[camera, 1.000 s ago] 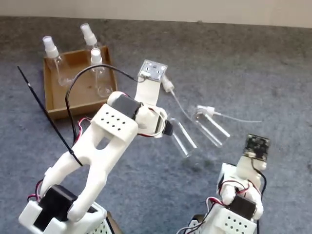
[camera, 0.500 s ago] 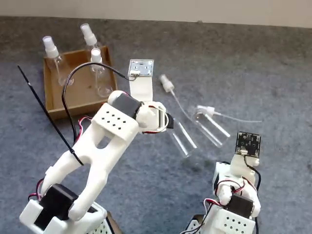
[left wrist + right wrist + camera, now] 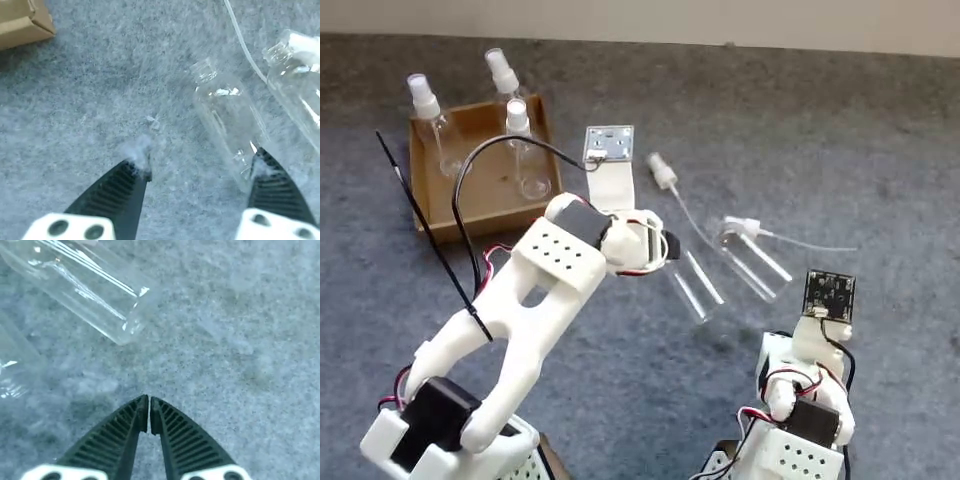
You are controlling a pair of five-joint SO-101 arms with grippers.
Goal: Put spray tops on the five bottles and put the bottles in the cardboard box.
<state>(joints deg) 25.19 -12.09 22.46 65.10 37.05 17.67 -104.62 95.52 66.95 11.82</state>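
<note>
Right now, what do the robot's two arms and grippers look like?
Both arms are white plastic with black motor blocks. The left arm has a panel of round holes and a looping black cable. Thin red, white and black wires show on the right arm. The left gripper and right gripper have black ribbed fingers on white bases.

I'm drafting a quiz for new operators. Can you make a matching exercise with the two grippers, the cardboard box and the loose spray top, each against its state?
1 left gripper
2 right gripper
3 cardboard box
4 loose spray top

a jaws shut
b lying on the carpet
c jaws apart
d holds upright bottles

Pairs: 1-c, 2-a, 3-d, 4-b
</note>
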